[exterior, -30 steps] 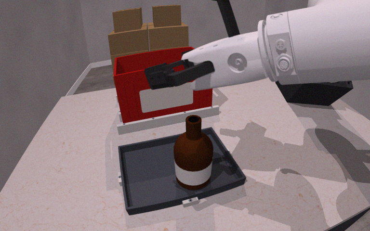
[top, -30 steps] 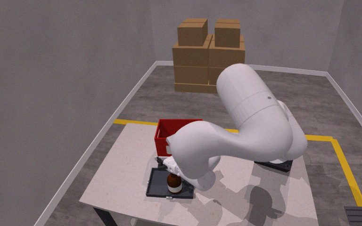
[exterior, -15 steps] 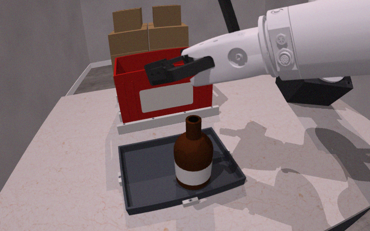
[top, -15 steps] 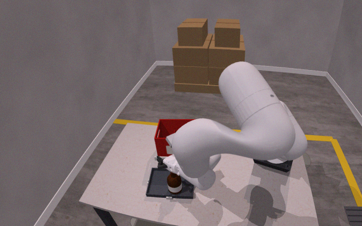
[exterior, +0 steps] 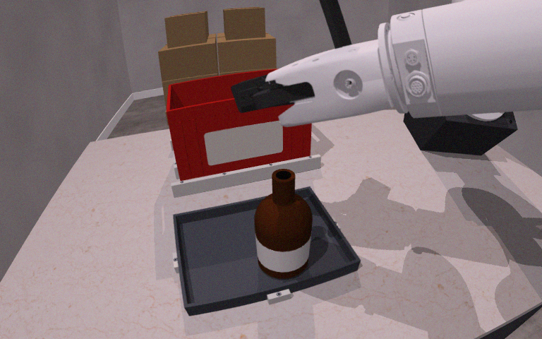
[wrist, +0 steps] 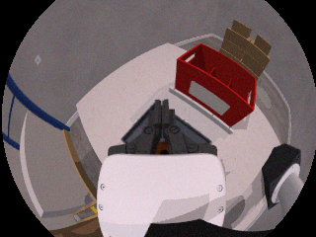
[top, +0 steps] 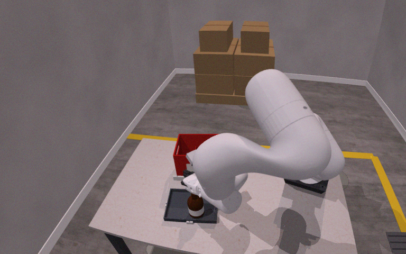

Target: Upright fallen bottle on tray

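A brown bottle [exterior: 283,225] with a white label stands upright on the dark grey tray [exterior: 255,249], towards its right half. It also shows in the top view [top: 195,205] on the tray [top: 190,206]. My gripper [exterior: 243,95] is shut and empty. It hangs well above the bottle, clear of its neck, in front of the red crate [exterior: 236,123]. In the wrist view the shut black fingers [wrist: 162,125] point up the picture over the tray, with the bottle's mouth [wrist: 162,150] just visible below them.
The red crate [top: 191,150] stands behind the tray against a white stop bar [exterior: 245,176]. Stacked cardboard boxes [top: 233,62] stand on the floor far behind. The arm's base [top: 308,182] sits at the table's right.
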